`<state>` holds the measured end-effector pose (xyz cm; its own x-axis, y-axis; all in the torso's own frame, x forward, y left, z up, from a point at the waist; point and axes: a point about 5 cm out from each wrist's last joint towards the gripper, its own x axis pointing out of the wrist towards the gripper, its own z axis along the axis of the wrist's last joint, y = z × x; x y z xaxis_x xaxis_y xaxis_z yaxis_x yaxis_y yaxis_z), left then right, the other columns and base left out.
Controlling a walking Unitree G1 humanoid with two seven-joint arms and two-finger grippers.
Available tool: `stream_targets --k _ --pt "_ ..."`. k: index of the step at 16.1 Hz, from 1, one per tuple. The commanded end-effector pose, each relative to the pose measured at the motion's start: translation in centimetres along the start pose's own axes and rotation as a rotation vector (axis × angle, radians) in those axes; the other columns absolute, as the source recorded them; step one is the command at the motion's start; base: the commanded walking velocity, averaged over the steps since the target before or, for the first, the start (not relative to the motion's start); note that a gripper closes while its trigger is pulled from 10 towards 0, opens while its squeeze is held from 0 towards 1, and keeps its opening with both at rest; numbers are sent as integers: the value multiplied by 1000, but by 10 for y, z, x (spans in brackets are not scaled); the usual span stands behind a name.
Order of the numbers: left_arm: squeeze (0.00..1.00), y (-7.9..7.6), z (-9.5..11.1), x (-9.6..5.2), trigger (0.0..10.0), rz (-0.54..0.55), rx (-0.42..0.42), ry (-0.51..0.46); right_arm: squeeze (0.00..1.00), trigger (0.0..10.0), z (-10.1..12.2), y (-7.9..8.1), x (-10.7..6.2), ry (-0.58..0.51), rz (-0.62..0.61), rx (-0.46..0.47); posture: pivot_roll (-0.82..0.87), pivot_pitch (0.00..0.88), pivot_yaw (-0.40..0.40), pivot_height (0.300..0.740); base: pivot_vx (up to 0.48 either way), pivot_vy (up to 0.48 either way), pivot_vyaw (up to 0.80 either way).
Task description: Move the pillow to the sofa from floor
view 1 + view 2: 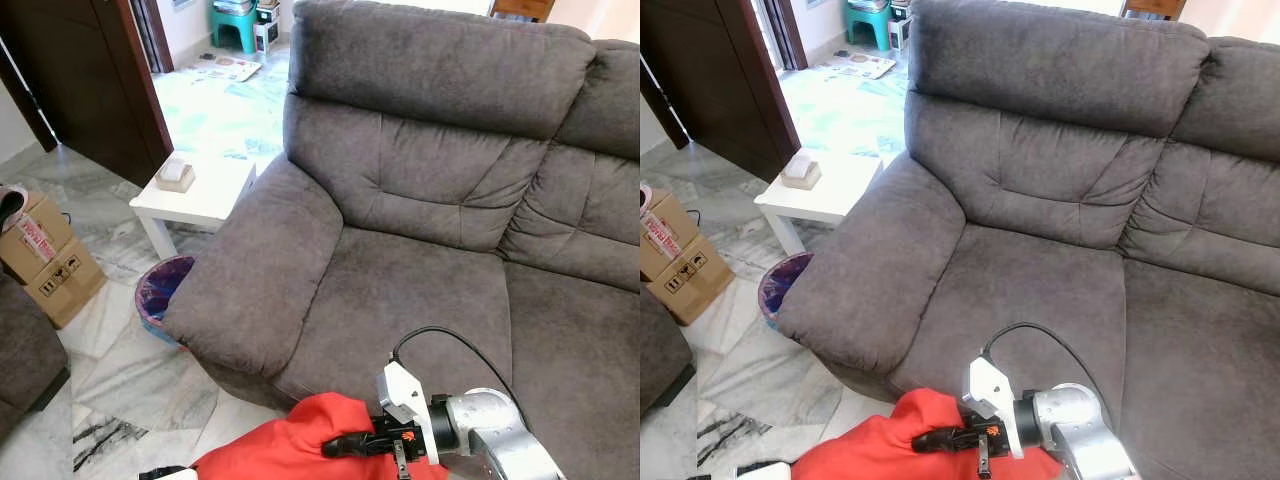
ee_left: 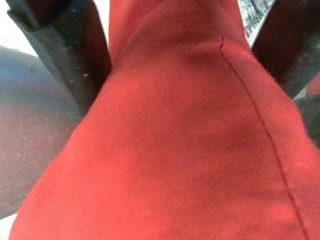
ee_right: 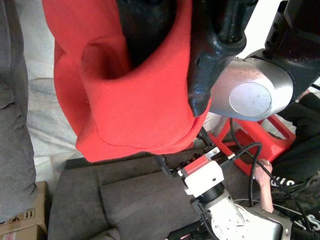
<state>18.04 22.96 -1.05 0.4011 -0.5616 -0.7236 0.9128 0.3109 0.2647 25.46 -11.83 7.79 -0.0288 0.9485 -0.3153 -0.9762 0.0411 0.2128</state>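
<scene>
**One red pillow held at the sofa's front edge**

There is one red pillow point(image 1: 290, 445), low in the head views, just in front of the grey sofa point(image 1: 430, 270) seat and above the marble floor point(image 1: 140, 375). Two pincers grip it. The right pincer point(image 1: 345, 446) is clamped on the cloth from the sofa side, its black fingers point(image 3: 210, 55) pressed into a fold of the fabric. The left pincer point(image 2: 180, 45) has a dark finger on each side of the red cloth and is closed on it too.

Beside the sofa arm stands one small white worktop point(image 1: 200, 195) carrying one pale little box point(image 1: 175, 175). One round bin point(image 1: 160, 290) with a purple lining sits on the floor between worktop and sofa arm; I cannot tell its contents. One cardboard box point(image 1: 45, 260) stands further left.
</scene>
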Motion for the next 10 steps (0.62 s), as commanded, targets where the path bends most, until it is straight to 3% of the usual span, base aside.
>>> stream_targets --k 1,10 --pt "0 -7 -3 -1 0 -21 -12 -4 0 10000 20 3 4 -86 36 -78 171 126 -43 740 0 0 0" --pt "0 -10 0 -10 0 -87 -7 -33 0 10000 14 4 2 -70 10 -66 179 129 -36 740 0 0 0"
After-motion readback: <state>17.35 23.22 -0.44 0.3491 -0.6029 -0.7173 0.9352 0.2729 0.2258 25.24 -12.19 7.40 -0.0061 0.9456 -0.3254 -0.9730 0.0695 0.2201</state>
